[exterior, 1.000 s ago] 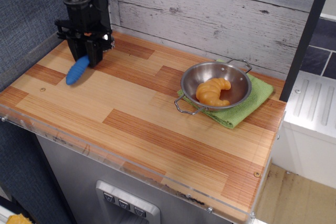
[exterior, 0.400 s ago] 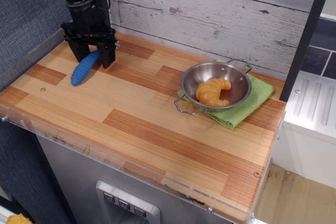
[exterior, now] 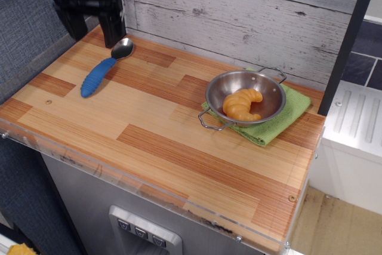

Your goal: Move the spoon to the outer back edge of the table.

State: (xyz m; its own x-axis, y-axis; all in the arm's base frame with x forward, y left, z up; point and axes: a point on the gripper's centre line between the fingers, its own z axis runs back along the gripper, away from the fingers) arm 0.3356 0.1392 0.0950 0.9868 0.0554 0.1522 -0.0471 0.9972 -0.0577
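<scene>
Since 0.4 s ago the pincer (exterior: 95, 25) has been lifted off the worktop (exterior: 179, 147) and is now blurred above the back left corner; the spoon (exterior: 102, 68) is left lying flat, fully uncovered. Earlier its silver bowl was hidden between the fingers; now the bowl is seen near the back edge, close to the wall boards. The blue ribbed handle is angled from the bowl toward the left edge and slightly forward.

Pincer: two dark fingers (exterior: 113, 31) are seen hanging down, spread apart, nothing held between them. Released. The right finger tip is seen just behind the spoon bowl; contact cannot be told because of blur.

Steel bowl (exterior: 245, 97) with two wire handles is set on a folded green cloth (exterior: 280, 120) near the back right corner, well apart from the spoon. A croissant (exterior: 242, 104) is lying inside the bowl. A clear acrylic rim is seen along the front edge.

No brand, label or readable writing is seen anywhere. Small buttons on the grey base below the front edge are too small to read.
</scene>
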